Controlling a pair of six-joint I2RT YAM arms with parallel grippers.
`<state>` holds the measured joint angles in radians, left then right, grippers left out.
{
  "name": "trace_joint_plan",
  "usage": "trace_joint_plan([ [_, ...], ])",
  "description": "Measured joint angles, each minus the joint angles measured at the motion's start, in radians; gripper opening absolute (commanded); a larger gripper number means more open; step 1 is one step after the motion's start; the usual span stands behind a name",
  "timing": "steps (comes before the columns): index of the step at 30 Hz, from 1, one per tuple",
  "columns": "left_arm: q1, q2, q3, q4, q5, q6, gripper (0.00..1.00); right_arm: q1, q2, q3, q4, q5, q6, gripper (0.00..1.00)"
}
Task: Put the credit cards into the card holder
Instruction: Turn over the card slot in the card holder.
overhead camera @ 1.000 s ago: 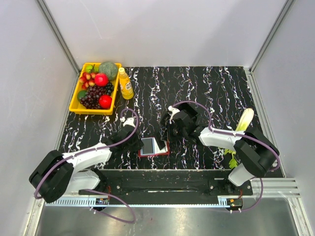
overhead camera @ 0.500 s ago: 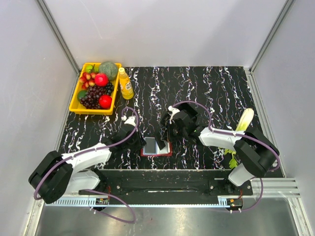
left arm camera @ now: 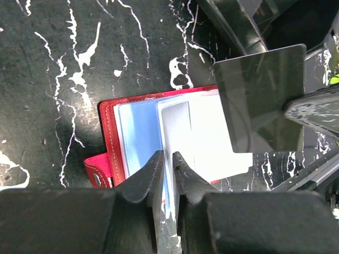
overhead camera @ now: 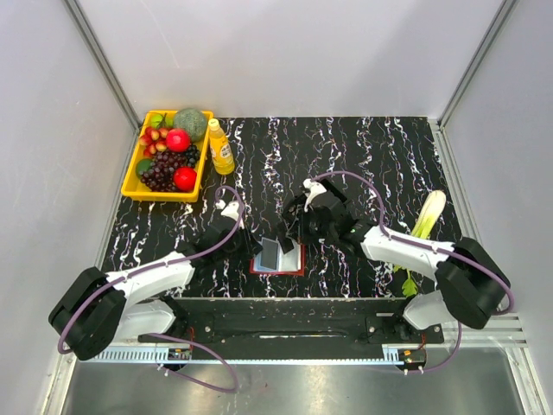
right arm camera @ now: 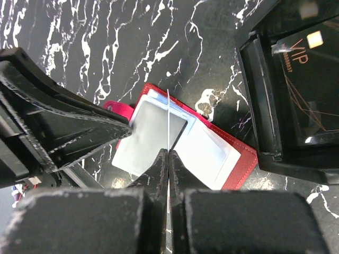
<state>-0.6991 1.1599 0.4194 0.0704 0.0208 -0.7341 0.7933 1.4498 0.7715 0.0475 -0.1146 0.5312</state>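
Now the left gripper (left arm camera: 167, 159) is pinching 1 clear pocket of the open card holder (left arm camera: 108, 127), which is lying on the table (left arm camera: 53, 79). The right gripper (right arm camera: 168, 153) is clamping a card (left arm camera: 262, 98) just above. They're crowding 1 pocket, risking a clash or a skidding holder.

Black tabletop (overhead camera: 380, 156) veined with white, closed in by pale grey walls on three sides. In the far-left corner, a yellow tray (overhead camera: 160, 197) heaped with fruit. Among it, a round green fruit (overhead camera: 192, 124) at the back, two red fruits (overhead camera: 177, 140) and dark grapes (overhead camera: 164, 167) between them. Also small red berries (overhead camera: 154, 136), perhaps strawberries, too small to tell. Just beside the tray's right rim, a yellow bottle (overhead camera: 220, 149) with an orange cap. Near the right edge, a pale-stalked leafy vegetable (overhead camera: 429, 213), lying lengthwise. In the right wrist view, a black box-like tray (right arm camera: 254, 106) at upper right, with VIP lettering (right arm camera: 300, 58) on a dark glossy face inside.
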Motion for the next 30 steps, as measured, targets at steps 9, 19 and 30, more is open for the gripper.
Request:
trace_joint_plan([
  [9,0.000,0.001,0.009,0.035,0.050,0.003,0.16,0.000,-0.057,0.000,-0.041,0.046,-0.011,0.00],
  [19,0.000,0.034,0.072,0.064,0.126,0.012,0.16,0.001,-0.147,-0.002,-0.099,0.114,-0.011,0.00],
  [30,-0.061,0.145,0.096,0.107,0.144,-0.006,0.28,0.001,-0.283,-0.003,-0.151,0.182,-0.011,0.00],
])
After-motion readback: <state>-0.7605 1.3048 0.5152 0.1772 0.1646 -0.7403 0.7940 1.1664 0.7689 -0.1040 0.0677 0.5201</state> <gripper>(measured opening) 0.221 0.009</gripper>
